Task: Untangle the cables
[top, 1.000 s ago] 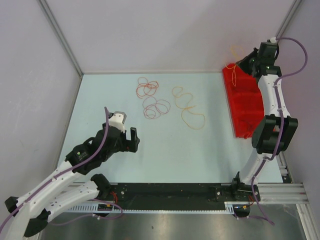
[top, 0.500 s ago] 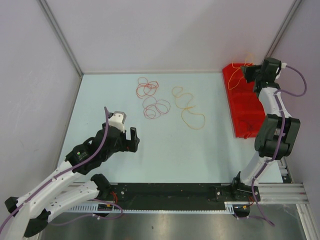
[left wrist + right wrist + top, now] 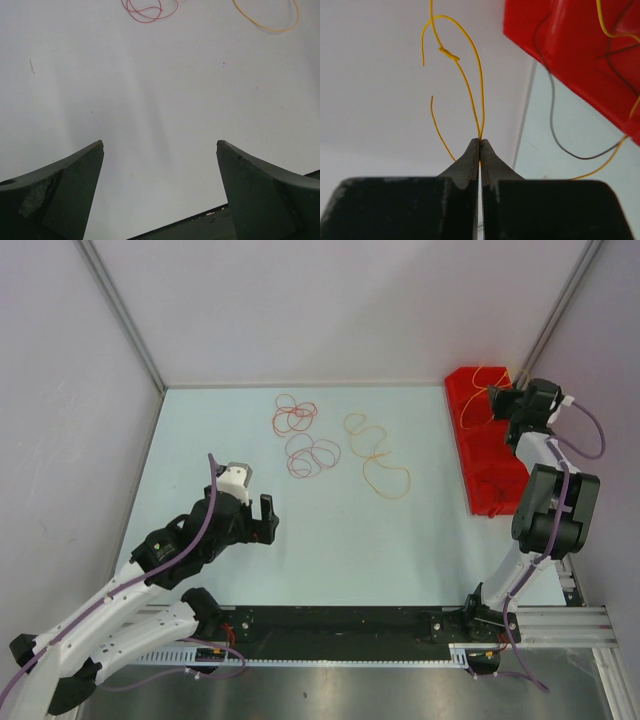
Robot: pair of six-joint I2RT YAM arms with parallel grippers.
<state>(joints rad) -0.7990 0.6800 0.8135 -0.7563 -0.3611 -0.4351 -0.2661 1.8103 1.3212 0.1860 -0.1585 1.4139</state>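
Note:
My right gripper point(image 3: 497, 392) is shut on a thin yellow cable point(image 3: 470, 60) and holds it above the red bin point(image 3: 490, 455); the cable has a knot and hangs in loops point(image 3: 478, 385). The yellow cable's shadow trails out of the bin. On the table lie a red cable point(image 3: 295, 415), a pinkish-brown cable point(image 3: 312, 455) and an orange-yellow cable point(image 3: 378, 455) in curly loops. My left gripper point(image 3: 262, 520) is open and empty, high over the table point(image 3: 160, 145), well short of the loops point(image 3: 145, 7).
The red bin point(image 3: 580, 55) stands along the table's right side. White walls close in the back and both sides. A black rail point(image 3: 350, 625) runs along the near edge.
My right gripper has swung from the back wall's corner down and turned over the bin's far end, carrying the yellow cable. The left arm has not moved.

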